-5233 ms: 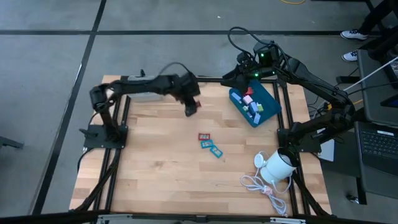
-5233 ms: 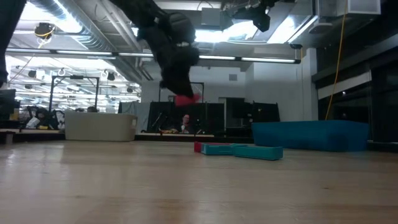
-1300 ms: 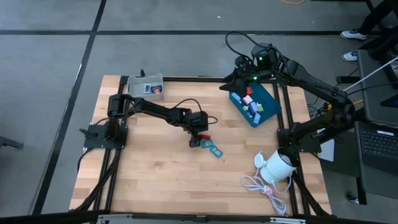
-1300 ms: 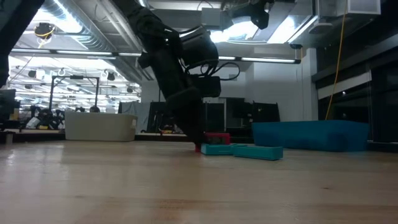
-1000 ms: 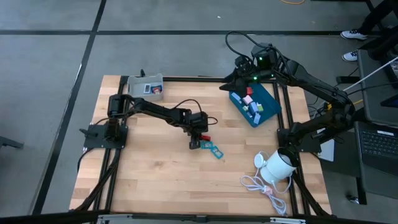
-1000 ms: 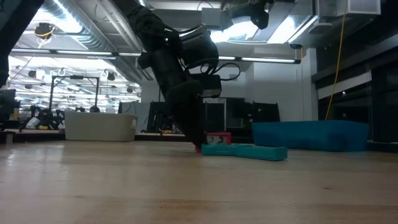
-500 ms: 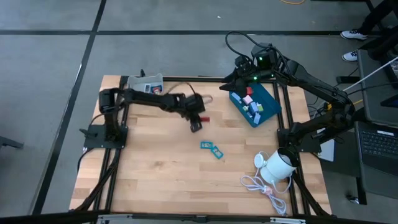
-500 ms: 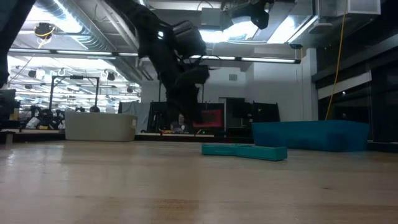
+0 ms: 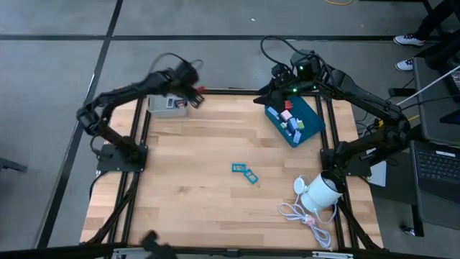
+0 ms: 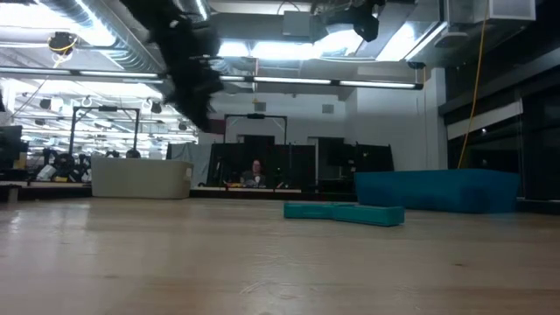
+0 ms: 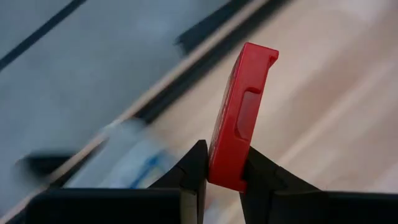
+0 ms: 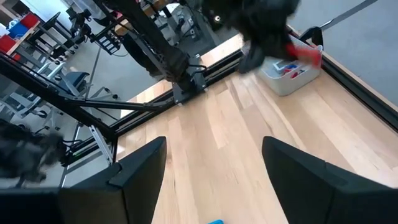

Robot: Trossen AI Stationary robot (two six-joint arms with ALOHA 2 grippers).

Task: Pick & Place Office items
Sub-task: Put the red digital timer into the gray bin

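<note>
Left gripper (image 11: 222,177): its two dark fingers are pinched tight on the bottom end of a red piece (image 11: 240,124). The piece stands up tall from between the fingertips.
Red piece: it is flat and blocky, with a small notch in its top end. In the high view it is a small red spot (image 9: 198,90) at the tip of the left gripper (image 9: 192,95), up in the air.
Just past the left fingers: a grey tray (image 9: 166,105) sits at the far left corner of the wooden table (image 9: 187,187). The left gripper hangs over the tray's right end. The tray has a little red and blue inside.
Teal pieces: two or three small flat ones (image 9: 244,171) lie touching in a short row on the middle of the table. They are well apart from both grippers. In the low view they lie flat on the wood (image 10: 343,213).
Right gripper (image 12: 214,163): its two fingers stand wide apart with nothing between them. It hangs in the air above the far end of the blue tray (image 9: 309,128), near the far right corner.
Blue tray: under the right fingers, it holds a few small pieces, pink, red and light ones (image 9: 289,119).
White round thing with a curly white cable (image 9: 316,198): at the near right corner, far from both sets of fingers.
</note>
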